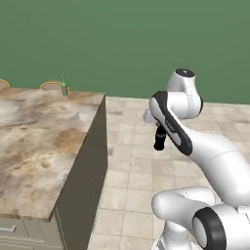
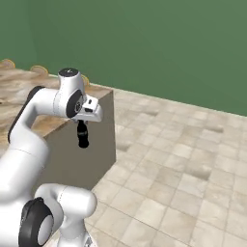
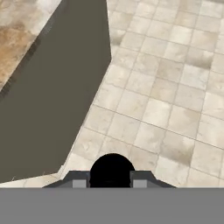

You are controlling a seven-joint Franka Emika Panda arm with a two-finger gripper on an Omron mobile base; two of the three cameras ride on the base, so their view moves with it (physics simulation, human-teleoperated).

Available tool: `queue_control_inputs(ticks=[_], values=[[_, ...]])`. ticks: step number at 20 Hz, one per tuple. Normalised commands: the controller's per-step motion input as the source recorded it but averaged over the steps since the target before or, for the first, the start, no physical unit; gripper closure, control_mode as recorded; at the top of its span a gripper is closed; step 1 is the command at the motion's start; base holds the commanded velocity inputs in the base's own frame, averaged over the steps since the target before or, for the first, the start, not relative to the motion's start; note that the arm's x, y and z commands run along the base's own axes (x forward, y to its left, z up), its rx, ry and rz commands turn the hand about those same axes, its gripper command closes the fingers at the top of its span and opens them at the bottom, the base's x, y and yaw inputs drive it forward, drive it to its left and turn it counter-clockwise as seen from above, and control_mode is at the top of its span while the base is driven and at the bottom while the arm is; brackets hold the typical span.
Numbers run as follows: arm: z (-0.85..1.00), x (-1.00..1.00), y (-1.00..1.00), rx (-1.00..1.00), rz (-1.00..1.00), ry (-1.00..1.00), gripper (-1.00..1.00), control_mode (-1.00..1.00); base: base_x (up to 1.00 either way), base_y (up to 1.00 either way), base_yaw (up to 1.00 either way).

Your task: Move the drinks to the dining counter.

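Note:
A black cola-style bottle hangs upright below my gripper, which is shut on its upper part. It hangs over the tiled floor, just right of the dining counter's dark end wall. From the right base the same bottle hangs beside the counter's corner. In the hand view its round black top sits between my fingertips. A slim green glass bottle stands at the far edge of the marbled slab. The paper cup is out of view.
Round tan stool seats line the far side of the counter. Beige floor tiles spread to the right up to a green wall. The counter's dark side panel stands close on the left of the hand.

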Motion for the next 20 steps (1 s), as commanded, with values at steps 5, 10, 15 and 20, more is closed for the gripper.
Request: queue_control_inputs(ticks=[5,10,15,20], values=[[0.00,0.00,0.00,0.00,0.00,0.00,1.00,1.00,0.54,-0.93,0.54],[0.00,0.00,0.00,0.00,0.00,0.00,1.00,1.00,0.55,-0.97,0.51],[0.00,0.00,0.00,0.00,0.00,0.00,1.00,1.00,0.60,-0.97,0.50],[0.00,0.00,0.00,0.00,0.00,0.00,1.00,1.00,0.71,-0.86,0.55]])
